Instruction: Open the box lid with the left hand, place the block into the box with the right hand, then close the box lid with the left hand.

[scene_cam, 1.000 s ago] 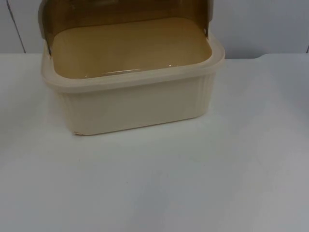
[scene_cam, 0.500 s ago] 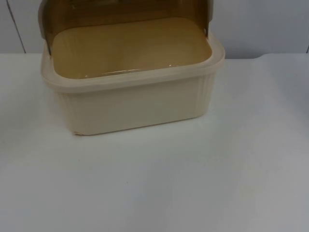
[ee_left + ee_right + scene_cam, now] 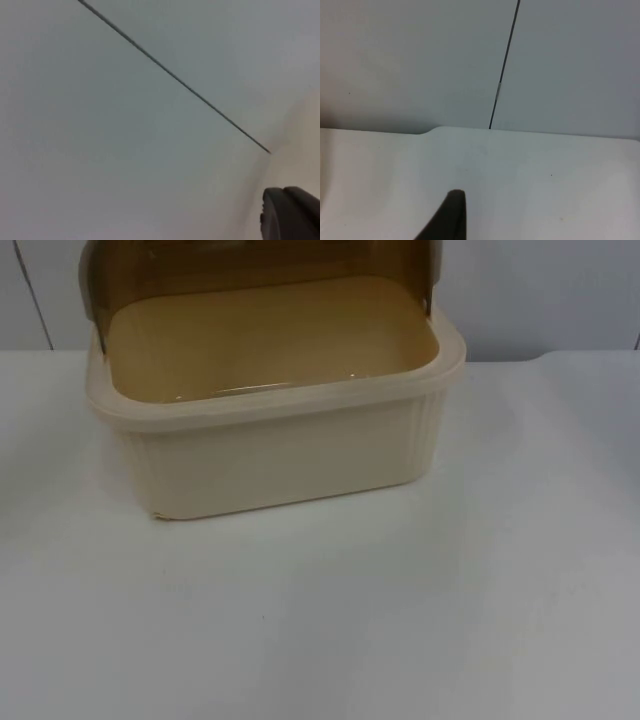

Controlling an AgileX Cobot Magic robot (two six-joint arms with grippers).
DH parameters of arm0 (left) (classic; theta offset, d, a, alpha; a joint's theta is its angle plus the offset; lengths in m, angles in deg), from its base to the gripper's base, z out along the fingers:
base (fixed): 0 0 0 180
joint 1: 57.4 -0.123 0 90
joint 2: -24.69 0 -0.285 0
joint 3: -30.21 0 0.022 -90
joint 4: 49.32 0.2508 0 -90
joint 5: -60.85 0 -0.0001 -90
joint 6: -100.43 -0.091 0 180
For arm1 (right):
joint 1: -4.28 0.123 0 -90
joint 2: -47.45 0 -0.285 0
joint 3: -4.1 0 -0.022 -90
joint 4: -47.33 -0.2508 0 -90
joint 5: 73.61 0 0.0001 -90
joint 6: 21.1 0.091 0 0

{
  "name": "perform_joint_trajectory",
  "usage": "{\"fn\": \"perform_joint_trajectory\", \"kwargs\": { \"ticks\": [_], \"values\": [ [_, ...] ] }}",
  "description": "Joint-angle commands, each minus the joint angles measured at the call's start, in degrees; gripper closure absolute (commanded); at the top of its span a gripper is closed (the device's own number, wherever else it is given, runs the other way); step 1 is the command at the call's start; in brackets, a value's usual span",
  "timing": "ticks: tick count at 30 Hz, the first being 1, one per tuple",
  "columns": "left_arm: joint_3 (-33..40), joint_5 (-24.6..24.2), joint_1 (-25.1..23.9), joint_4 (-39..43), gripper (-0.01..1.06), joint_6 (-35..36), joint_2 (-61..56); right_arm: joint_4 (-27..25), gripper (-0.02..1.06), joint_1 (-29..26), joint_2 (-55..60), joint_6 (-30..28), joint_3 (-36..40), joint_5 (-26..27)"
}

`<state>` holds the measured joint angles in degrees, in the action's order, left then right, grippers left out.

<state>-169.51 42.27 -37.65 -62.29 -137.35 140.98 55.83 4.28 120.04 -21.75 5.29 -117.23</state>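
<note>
On the white table point(image 3: 420, 620), against the grey partition wall point(image 3: 540, 290), stands the cream box point(image 3: 280, 460) with its brown see-through lid point(image 3: 250, 260) swung up and back, while whether the left gripper point(image 3: 292, 212) and right gripper point(image 3: 447, 220) are apart or together I cannot tell.

A white table top point(image 3: 400, 620) meets a grey partition wall point(image 3: 540, 290).

The box point(image 3: 280, 455) is made of cream plastic, smooth and faintly glossy, with fine ribbing at its right corner. Its lid point(image 3: 250, 265) is of translucent brown plastic, and a sheen is seen on it. The bench point(image 3: 400, 620) is finished in smooth, matt white. The wall point(image 3: 420, 60) is formed of matt grey panels.
</note>
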Motion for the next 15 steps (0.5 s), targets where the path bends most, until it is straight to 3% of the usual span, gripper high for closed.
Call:
{"fn": "perform_joint_trajectory", "kwargs": {
  "ticks": [1,2,3,7,11,15],
  "values": [
    [-1.26,-4.04,-1.26,-16.96,1.05,-16.09,0.35,0.19,-0.01,-0.21,-0.43,0.22,-0.26,0.48],
    [-2.32,-9.28,-2.61,-28.42,1.05,-24.62,1.07,0.19,-0.01,-0.21,-0.43,0.22,-0.26,0.48],
    [-3.02,-10.83,-4.22,-33.87,1.05,-28.74,1.47,0.19,-0.01,-0.21,-0.43,0.22,-0.26,0.48],
    [-3.00,-6.35,-4.52,-31.67,1.05,-25.89,1.77,0.19,-0.01,-0.21,-0.43,0.22,-0.26,0.48],
    [-3.00,-6.60,-4.52,-31.03,1.05,-25.89,2.69,0.19,-0.01,-0.21,-0.43,0.22,-0.26,0.48],
    [-3.00,-10.50,-4.52,-30.95,1.05,-25.89,5.31,0.19,-0.01,-0.21,-0.43,0.20,-0.26,0.39]
  ]
}}
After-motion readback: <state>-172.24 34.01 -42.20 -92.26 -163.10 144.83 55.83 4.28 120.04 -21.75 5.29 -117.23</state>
